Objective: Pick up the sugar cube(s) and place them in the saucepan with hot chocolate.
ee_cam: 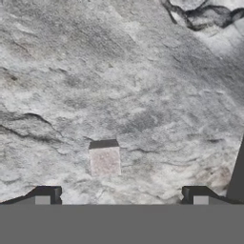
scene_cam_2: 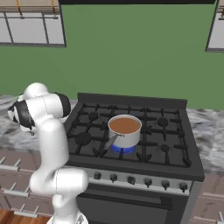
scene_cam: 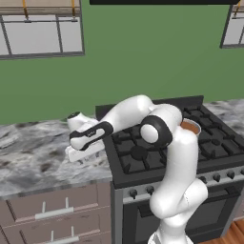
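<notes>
Marbled grey stone counter (ee_cam: 143, 86) is spread beneath the gripper (ee_cam: 121, 196), and on it the small pale tan-pinkish sugar cube (ee_cam: 105, 159) is seen lying flat, one darker side face turned away. The jaws are held wide apart, nothing between them. Going from the left fingertip across to the right one, the cube is found just ahead of the tips, between their lines but nearer the left one, and clear of both.

A light, rigid, dry little block is judged here; crumbling at the corners is likely if it is squeezed hard, and it may be flicked away if one finger arrives first. Two opposite flat side faces should be taken, low on the block, with the cube centred between the fingers before closing, so a small shift toward the left tip seems called for.

Off to the right of the hand, on the black gas stove (scene_cam_2: 131, 131), the small shiny steel saucepan (scene_cam_2: 124, 131) of reddish-brown hot chocolate is seen standing over a front burner, handle pointing forward, well apart from the cube.
</notes>
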